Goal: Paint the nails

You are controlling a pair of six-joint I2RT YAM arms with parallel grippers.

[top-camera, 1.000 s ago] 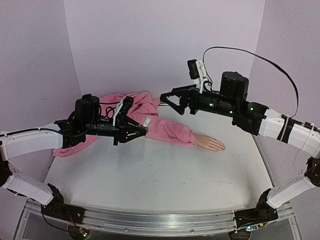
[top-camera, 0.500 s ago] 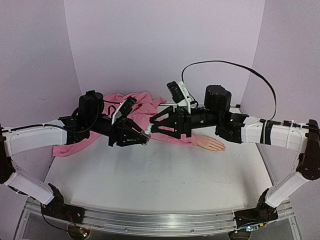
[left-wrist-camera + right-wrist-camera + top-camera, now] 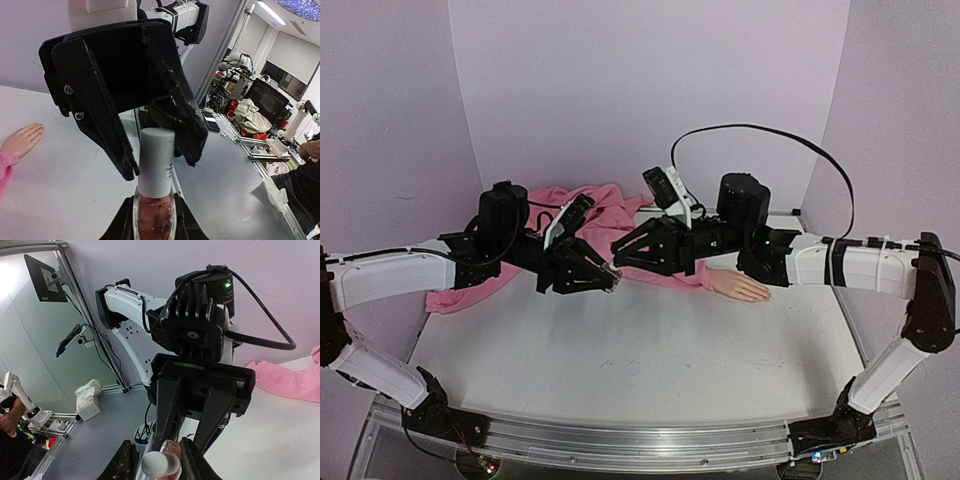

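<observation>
A small bottle [image 3: 154, 220] of pinkish-red polish with a pale grey cap [image 3: 156, 162] is clamped by its glass body in my left gripper [image 3: 154, 224], which is shut on it and holds it above the table, left of centre [image 3: 608, 277]. My right gripper [image 3: 158, 463] comes at it from the right [image 3: 618, 252]. Its fingers [image 3: 125, 165] stand open around the cap. The peach mannequin hand [image 3: 740, 287] lies flat on the table at the end of a pink sleeve [image 3: 660, 265]. It also shows at the left edge [image 3: 20, 140] of the left wrist view. Its nails are too small to make out.
Pink cloth [image 3: 590, 205] lies bunched against the back wall behind the left arm. A black cable [image 3: 760, 130] arcs above the right arm. The white table [image 3: 640, 350] ends in a metal rail [image 3: 620, 440] at the front. Lilac walls close in the back and both sides.
My right arm has swung left and down from above the sleeve to the bottle. Its jaws are still partly open, around the cap. The left arm has shifted slightly right.
</observation>
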